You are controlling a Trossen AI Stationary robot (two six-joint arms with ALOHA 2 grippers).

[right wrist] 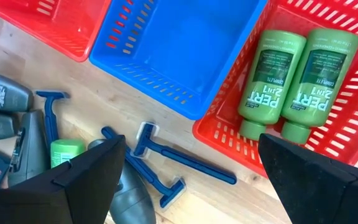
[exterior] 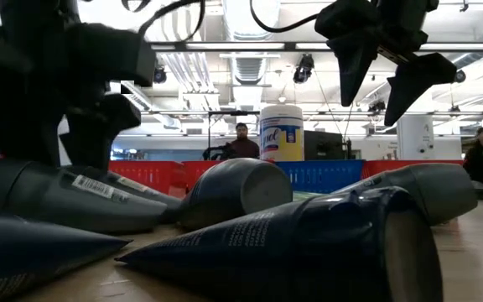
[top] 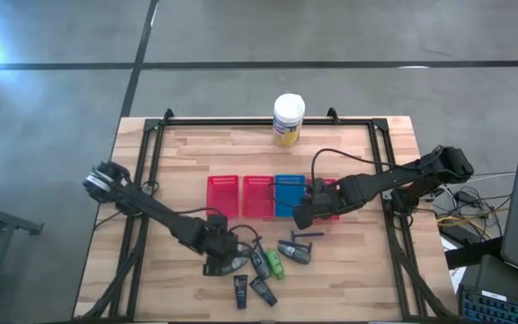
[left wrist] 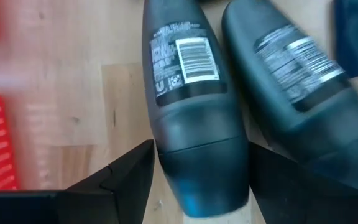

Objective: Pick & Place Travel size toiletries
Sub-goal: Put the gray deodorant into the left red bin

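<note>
Straddling a grey oval bottle (left wrist: 194, 118) near the blue tray (top: 289, 193), the left gripper (left wrist: 197, 180) stands open, fingers either side; the neighbouring bottle (left wrist: 297, 87) lies close by the right finger. The right gripper (right wrist: 191, 171), open and empty, hovers beside that tray.

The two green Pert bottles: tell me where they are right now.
The two green Pert bottles lie side by side in the red tray next to the blue tray, below the right gripper, right of table centre.
</note>
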